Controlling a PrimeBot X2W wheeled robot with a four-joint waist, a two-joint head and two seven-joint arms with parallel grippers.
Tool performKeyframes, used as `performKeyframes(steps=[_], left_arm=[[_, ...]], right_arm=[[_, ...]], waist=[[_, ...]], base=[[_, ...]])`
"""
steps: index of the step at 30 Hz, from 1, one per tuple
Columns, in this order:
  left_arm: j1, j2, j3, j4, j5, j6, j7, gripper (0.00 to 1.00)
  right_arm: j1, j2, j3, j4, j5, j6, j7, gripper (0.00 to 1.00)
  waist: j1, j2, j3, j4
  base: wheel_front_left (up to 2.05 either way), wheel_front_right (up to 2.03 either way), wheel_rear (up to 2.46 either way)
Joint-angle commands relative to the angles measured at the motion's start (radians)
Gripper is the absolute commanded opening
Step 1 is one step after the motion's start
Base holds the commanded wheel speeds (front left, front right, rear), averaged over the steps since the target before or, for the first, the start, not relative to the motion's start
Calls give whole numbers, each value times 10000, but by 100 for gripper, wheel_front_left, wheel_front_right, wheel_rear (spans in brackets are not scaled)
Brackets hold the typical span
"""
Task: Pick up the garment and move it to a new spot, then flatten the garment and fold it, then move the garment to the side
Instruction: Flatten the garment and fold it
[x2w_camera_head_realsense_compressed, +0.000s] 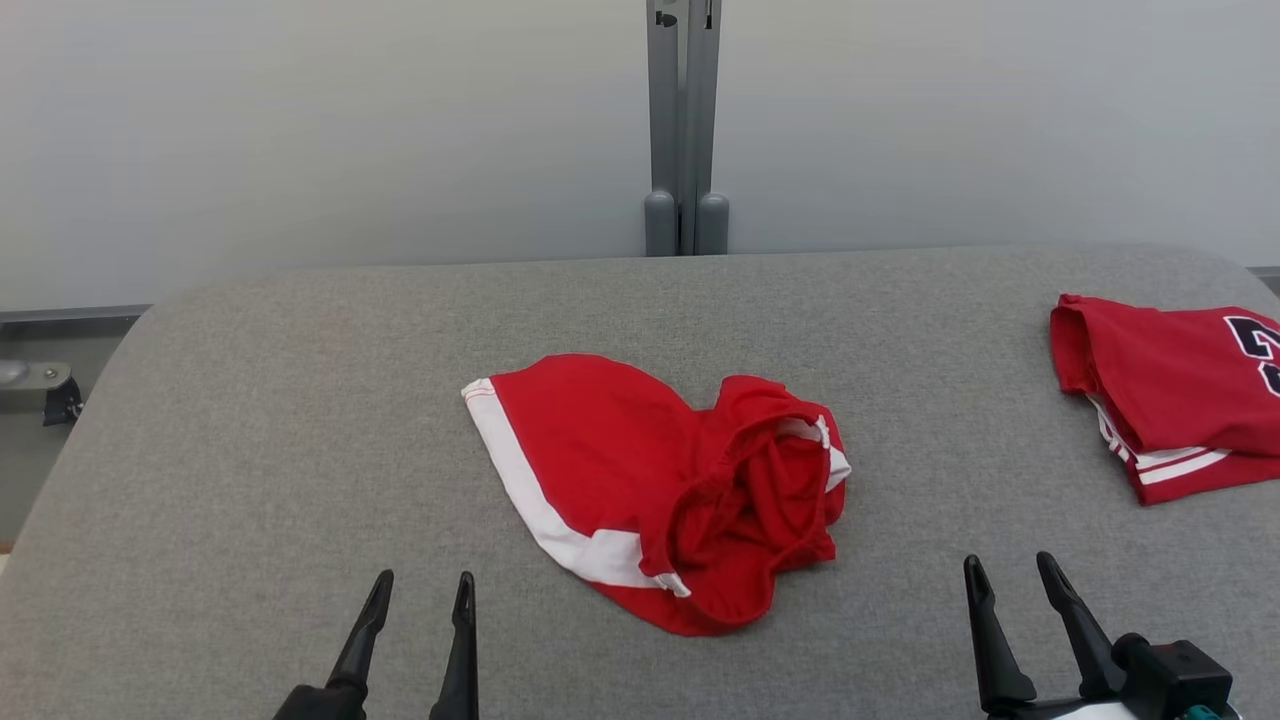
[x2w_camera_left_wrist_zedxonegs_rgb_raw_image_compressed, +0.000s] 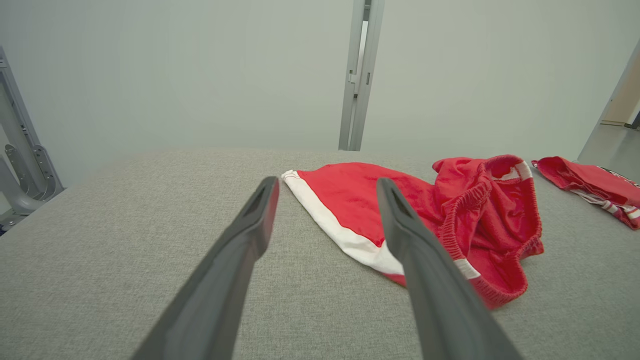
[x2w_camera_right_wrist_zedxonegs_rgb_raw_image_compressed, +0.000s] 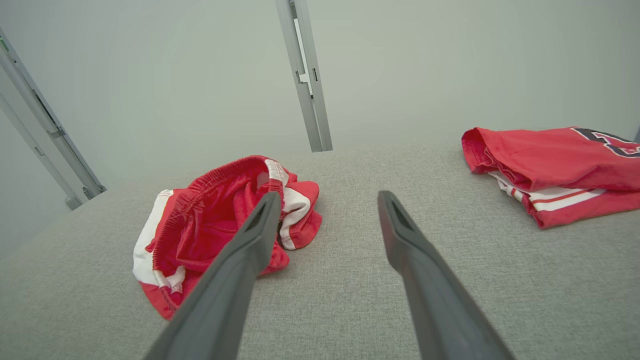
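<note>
Red shorts (x2w_camera_head_realsense_compressed: 650, 490) lay crumpled at the middle of the grey surface (x2w_camera_head_realsense_compressed: 250, 400). Soft, light and limp, they would likely sag from one pinch, so you would best take the elastic waistband (x2w_camera_head_realsense_compressed: 700, 480). Your left hand (x2w_camera_head_realsense_compressed: 425, 577) and right hand (x2w_camera_head_realsense_compressed: 1008, 560) stood fingers apart, empty, short of the cloth. A folded red jersey (x2w_camera_head_realsense_compressed: 1170, 390) lay well right, not obstructing you.

grey padded table (x2w_camera_head_realsense_compressed: 300, 400) — crumpled red shorts (x2w_camera_head_realsense_compressed: 640, 480) mid-surface, folded red jersey (x2w_camera_head_realsense_compressed: 1170, 390) right.
</note>
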Motion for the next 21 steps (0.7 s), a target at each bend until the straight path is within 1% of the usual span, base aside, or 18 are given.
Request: performKeyframes(steps=[1, 21], left_arm=[[-159, 0, 15, 4, 43, 43, 2, 100], [-211, 1, -108, 109, 158, 137, 2, 100]], right_arm=[[-96, 11, -2, -47, -15, -9, 0, 100], [-129, 18, 92, 9, 158, -8, -2, 100]], waist=[[0, 0, 14, -3], [0, 0, 20, 3]], base=[[0, 0, 0], [0, 0, 0]])
